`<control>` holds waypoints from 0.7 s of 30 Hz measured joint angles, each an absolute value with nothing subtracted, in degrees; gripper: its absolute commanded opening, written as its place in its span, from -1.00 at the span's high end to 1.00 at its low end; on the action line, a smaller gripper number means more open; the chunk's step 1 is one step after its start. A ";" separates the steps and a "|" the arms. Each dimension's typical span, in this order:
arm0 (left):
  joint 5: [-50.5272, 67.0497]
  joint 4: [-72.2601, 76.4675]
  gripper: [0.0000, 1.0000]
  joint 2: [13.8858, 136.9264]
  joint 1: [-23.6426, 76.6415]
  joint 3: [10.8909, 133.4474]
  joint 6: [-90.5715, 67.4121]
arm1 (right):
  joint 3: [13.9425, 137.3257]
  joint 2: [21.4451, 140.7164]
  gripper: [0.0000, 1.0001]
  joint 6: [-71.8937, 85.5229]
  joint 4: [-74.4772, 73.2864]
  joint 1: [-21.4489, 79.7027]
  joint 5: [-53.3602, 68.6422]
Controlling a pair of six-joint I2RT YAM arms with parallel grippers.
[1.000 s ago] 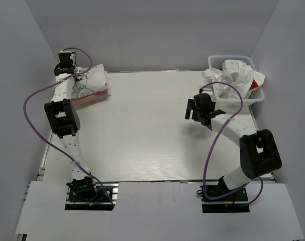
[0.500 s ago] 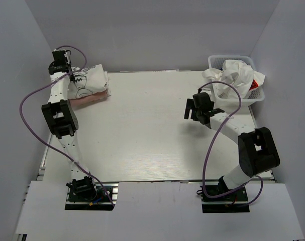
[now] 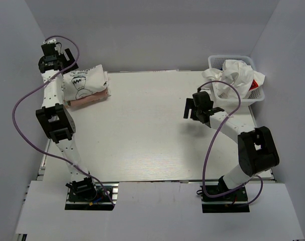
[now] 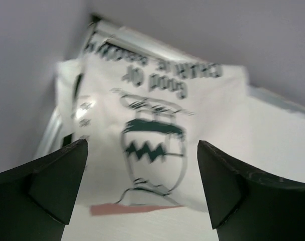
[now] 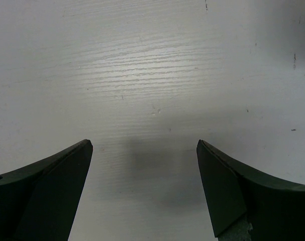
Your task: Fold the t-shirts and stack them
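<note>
A folded white t-shirt [image 3: 86, 82] with a dark green drawing and black lettering lies on a folded pink t-shirt [image 3: 89, 98] at the table's back left. In the left wrist view the white t-shirt [image 4: 157, 115] fills the middle, blurred, with a strip of the pink t-shirt [image 4: 137, 207] under it. My left gripper [image 3: 59, 54] [image 4: 142, 145] hangs open above and behind this stack, holding nothing. My right gripper [image 3: 193, 111] [image 5: 143, 145] stands open over bare table right of centre. More crumpled white t-shirts [image 3: 231, 75], one with a red mark [image 3: 253, 86], lie in the basket.
A white mesh basket [image 3: 250, 102] stands at the back right corner, its cloth spilling over the left and right rims. Grey walls close in the left, back and right sides. The white table [image 3: 147, 135] spreads between the two arms.
My left gripper has opened, let go of the white t-shirt and pulled up and back toward the left wall. The shirt now lies flat on the stack. The right arm has barely moved.
</note>
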State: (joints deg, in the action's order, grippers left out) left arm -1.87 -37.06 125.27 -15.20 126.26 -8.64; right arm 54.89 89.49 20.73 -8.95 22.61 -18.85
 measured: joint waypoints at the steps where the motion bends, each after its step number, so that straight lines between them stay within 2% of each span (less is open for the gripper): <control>1: 0.32 -36.23 -1.00 124.77 -14.98 126.06 -9.39 | 54.89 89.49 -0.81 20.73 -8.95 22.61 -18.63; 7: 5.96 -33.69 -1.00 130.61 -13.76 134.08 -12.27 | 54.96 90.24 -0.81 20.60 -8.82 22.57 -17.37; 15: 6.39 -30.26 -1.00 137.36 -13.72 118.76 -14.50 | 55.96 94.65 -0.81 20.34 -8.88 22.59 -16.19; 21: 6.76 -31.77 -1.00 141.93 -13.74 126.72 -14.61 | 56.42 95.70 -0.81 20.34 -8.88 22.59 -15.79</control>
